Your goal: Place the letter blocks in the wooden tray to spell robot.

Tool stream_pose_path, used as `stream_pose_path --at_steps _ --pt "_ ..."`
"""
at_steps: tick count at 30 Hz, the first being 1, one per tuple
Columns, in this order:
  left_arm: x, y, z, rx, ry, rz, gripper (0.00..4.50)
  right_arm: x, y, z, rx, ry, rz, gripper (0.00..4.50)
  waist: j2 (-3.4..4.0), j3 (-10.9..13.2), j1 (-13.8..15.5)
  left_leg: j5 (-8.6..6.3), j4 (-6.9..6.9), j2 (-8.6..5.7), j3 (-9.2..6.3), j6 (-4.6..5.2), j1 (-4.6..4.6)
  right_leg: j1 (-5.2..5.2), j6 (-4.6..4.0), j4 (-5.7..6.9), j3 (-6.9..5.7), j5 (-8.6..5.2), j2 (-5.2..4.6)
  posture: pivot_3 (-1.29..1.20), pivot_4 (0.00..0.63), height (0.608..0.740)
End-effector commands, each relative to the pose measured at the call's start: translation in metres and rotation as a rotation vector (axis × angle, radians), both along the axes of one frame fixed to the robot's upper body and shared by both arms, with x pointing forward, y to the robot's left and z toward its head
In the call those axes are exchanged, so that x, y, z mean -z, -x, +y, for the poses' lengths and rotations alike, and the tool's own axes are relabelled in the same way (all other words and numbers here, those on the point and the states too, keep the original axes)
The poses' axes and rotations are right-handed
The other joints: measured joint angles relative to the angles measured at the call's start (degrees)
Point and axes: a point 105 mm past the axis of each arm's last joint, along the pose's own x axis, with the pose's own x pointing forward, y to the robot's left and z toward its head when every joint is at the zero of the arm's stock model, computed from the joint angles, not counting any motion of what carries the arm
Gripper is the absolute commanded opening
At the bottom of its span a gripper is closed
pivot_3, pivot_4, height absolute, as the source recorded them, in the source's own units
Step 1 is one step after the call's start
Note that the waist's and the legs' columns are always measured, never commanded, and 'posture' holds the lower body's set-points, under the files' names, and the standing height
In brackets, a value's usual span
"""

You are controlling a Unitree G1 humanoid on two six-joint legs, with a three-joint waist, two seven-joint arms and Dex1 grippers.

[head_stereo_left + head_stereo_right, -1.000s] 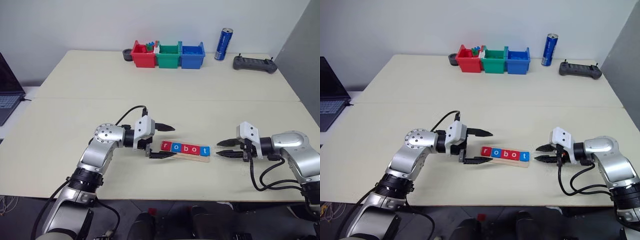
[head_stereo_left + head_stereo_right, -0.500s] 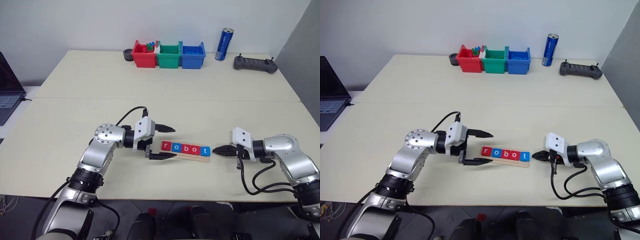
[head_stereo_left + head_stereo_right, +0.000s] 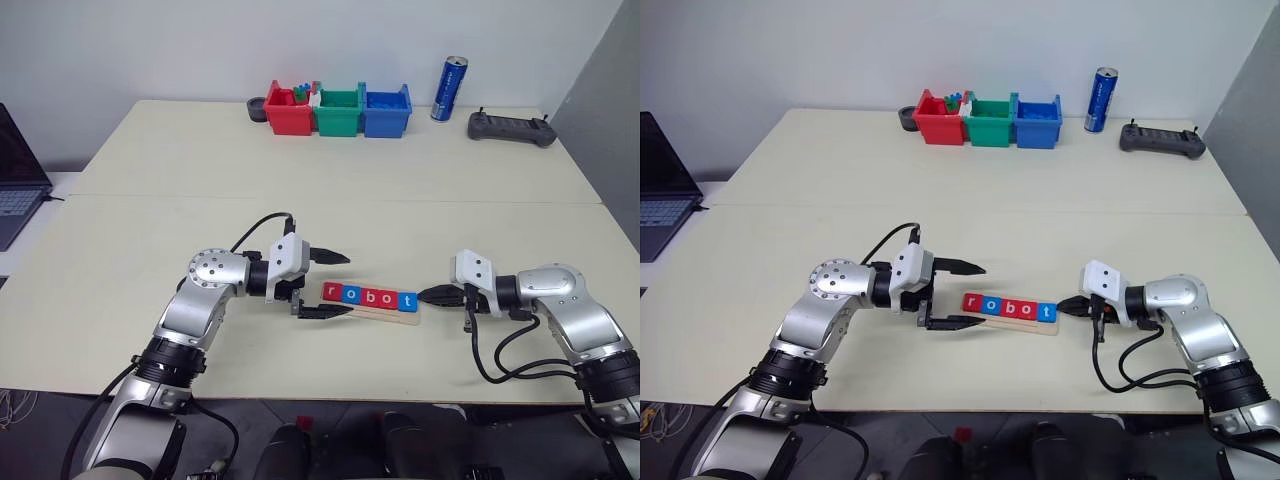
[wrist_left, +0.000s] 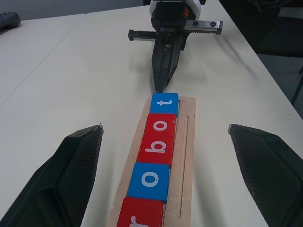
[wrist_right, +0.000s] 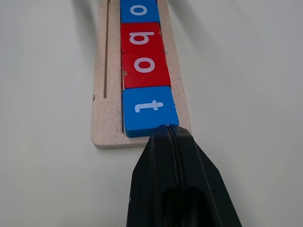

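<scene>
The wooden tray [image 3: 382, 316] lies on the table between my two grippers. Its letter blocks [image 3: 370, 296] sit in a row reading r, o, b, o, t: red r [image 3: 333, 292], blue o, red b, red o, blue t [image 3: 407, 300]. My left gripper [image 3: 347, 284] is open at the tray's r end, one finger on each side of it, with nothing held. My right gripper [image 3: 421, 295] is shut. Its tip [image 5: 168, 127] meets the outer edge of the t block [image 5: 149, 111] at the tray's other end. The left wrist view shows the row of blocks [image 4: 158, 142] running towards the right gripper [image 4: 162, 87].
Red [image 3: 287, 112], green [image 3: 337, 110] and blue [image 3: 385, 110] bins stand at the table's far edge. A blue can [image 3: 448, 88] and a black controller [image 3: 510, 127] are to their right. A laptop [image 3: 15, 190] sits at the far left.
My right gripper has gone from slightly open to shut and has slid left until its tip reached the t block. The left gripper has kept still, but the t block has been pushed slightly left.
</scene>
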Motion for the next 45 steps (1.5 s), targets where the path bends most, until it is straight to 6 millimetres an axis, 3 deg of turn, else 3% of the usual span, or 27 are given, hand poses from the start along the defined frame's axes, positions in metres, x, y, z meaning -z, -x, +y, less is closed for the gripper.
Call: stream_pose_path --at_steps 1,18,24,27,33,38,45 --pt "-0.011 0.003 -0.002 0.016 0.015 -0.042 4.50 -0.009 0.000 0.006 -0.030 -0.007 -0.033 0.01 0.00 0.0 0.0 0.00 0.00 0.00 0.00 0.00 0.00 0.00 0.00 0.00 0.00 0.00 0.00 0.00 0.150 0.740" --pt "-0.013 -0.001 -0.003 0.012 0.017 -0.047 4.50 -0.007 0.004 0.020 -0.055 -0.027 -0.022 0.01 0.00 0.0 0.0 0.00 0.00 0.00 -0.01 0.00 0.00 0.00 0.00 0.00 -0.01 0.00 0.00 0.00 0.150 0.740" --pt "-0.012 -0.001 0.001 0.006 0.011 -0.050 4.50 -0.025 0.010 0.014 -0.059 -0.043 -0.020 0.01 0.01 0.0 0.0 0.00 0.00 0.00 -0.01 0.00 0.00 0.00 0.00 0.00 0.00 0.00 0.00 0.00 0.150 0.740" --pt "-0.009 0.001 0.008 0.003 -0.009 -0.043 4.50 -0.037 0.023 0.006 -0.069 -0.039 0.008 0.58 0.01 0.0 0.1 0.00 0.00 -0.01 -0.04 0.00 -0.02 0.00 0.00 -0.01 -0.02 0.00 -0.01 0.00 0.150 0.740" --pt "-0.001 -0.006 0.021 -0.065 -0.063 -0.036 4.50 -0.037 0.031 -0.009 -0.032 0.022 0.030 2.63 0.00 0.0 0.1 0.00 0.00 0.00 -0.04 0.00 -0.02 0.01 0.00 -0.01 -0.04 0.00 0.00 0.00 0.150 0.740" --pt "0.002 -0.010 0.025 -0.104 -0.089 -0.030 4.50 -0.033 0.033 -0.011 -0.017 0.040 0.038 4.41 0.00 0.0 0.0 0.00 0.00 0.00 -0.02 0.00 -0.01 0.00 0.00 -0.01 -0.03 0.00 0.00 0.00 0.150 0.740" --pt "0.006 -0.008 0.029 -0.108 -0.117 -0.007 4.50 -0.029 0.036 -0.009 -0.018 0.039 0.055 4.46 0.00 0.0 0.1 0.00 0.00 0.00 -0.02 0.00 -0.02 0.00 0.00 -0.01 -0.03 0.00 0.00 0.00 0.150 0.740"
